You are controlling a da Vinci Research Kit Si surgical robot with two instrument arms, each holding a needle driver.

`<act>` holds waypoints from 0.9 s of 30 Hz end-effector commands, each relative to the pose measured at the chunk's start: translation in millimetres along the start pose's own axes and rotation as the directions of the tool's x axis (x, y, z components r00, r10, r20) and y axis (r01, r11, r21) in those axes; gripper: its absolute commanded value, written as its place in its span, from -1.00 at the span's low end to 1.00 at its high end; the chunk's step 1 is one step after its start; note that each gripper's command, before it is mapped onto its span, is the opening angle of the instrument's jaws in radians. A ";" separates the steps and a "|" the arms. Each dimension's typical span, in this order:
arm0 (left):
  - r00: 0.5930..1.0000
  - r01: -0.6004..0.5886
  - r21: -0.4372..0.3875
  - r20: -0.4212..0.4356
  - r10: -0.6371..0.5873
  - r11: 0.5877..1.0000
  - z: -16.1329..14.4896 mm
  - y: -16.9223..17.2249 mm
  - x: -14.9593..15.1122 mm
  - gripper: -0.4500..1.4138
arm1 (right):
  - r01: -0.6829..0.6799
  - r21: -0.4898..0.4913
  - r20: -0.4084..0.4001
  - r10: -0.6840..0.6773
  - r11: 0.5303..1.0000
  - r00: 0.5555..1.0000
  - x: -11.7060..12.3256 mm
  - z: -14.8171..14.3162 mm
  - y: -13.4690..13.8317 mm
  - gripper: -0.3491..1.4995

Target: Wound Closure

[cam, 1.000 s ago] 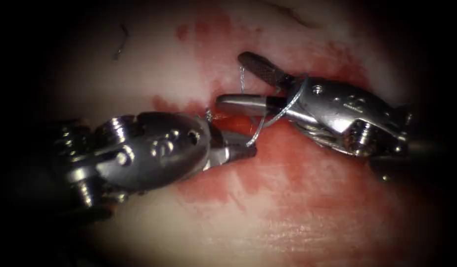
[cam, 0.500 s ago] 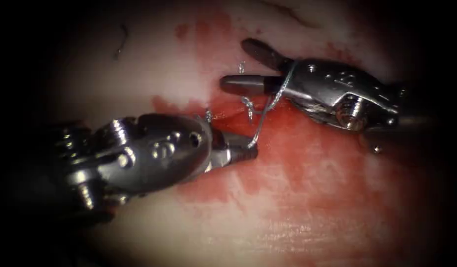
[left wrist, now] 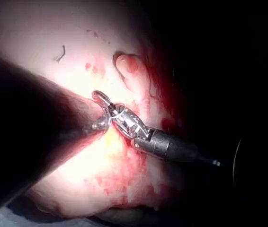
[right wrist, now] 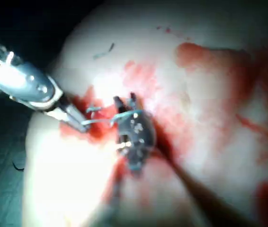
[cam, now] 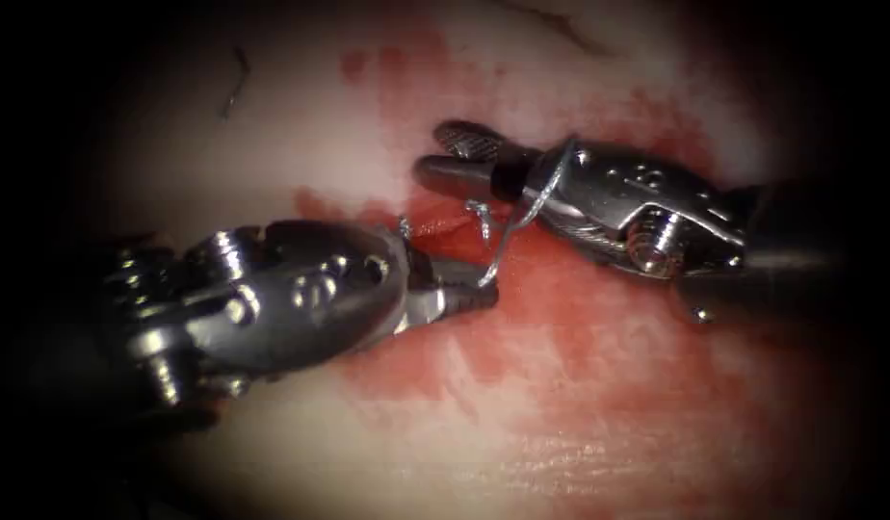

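Note:
My left tool (cam: 479, 294) lies low on the left with its jaws shut on the thread (cam: 503, 241) just right of the cut (cam: 435, 226). From there the thread climbs and wraps in a loop (cam: 551, 178) around the base of my right tool's jaws. My right tool (cam: 435, 154) points left above the cut, jaws slightly open, and I see nothing between them. A short curled thread tail (cam: 480, 210) lies just beneath them, near a small knot (cam: 405, 226). The right wrist view shows the right tool (right wrist: 124, 100), the left tool (right wrist: 83, 126) and the thread (right wrist: 101, 121) between them.
Pale tissue (cam: 320, 116) surrounds the cut, and red fluid (cam: 580, 327) is smeared widely below and right of it. A cut end of thread (cam: 235, 87) lies on the tissue at the upper left. In the left wrist view the right tool (left wrist: 124, 118) crosses just past my left jaws.
The right tool's jaws have gone from wide open to slightly open, with the loop still around them. The thread tail that stood between them now lies below. The left tool has held still.

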 end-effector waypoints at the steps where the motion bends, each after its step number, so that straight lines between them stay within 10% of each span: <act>1: 1.000 -0.002 0.000 -0.002 0.002 1.000 0.6 -0.3 0.4 -0.89 | 0.001 0.011 -0.002 -0.001 1.000 1.000 -0.1 0.6 -0.2 -1.00; 27: 0.997 0.062 -0.041 0.057 -0.060 0.997 -3.2 -8.5 1.7 -0.89 | 0.031 -0.072 -0.234 -0.047 0.997 0.971 1.3 -4.8 -5.6 -1.00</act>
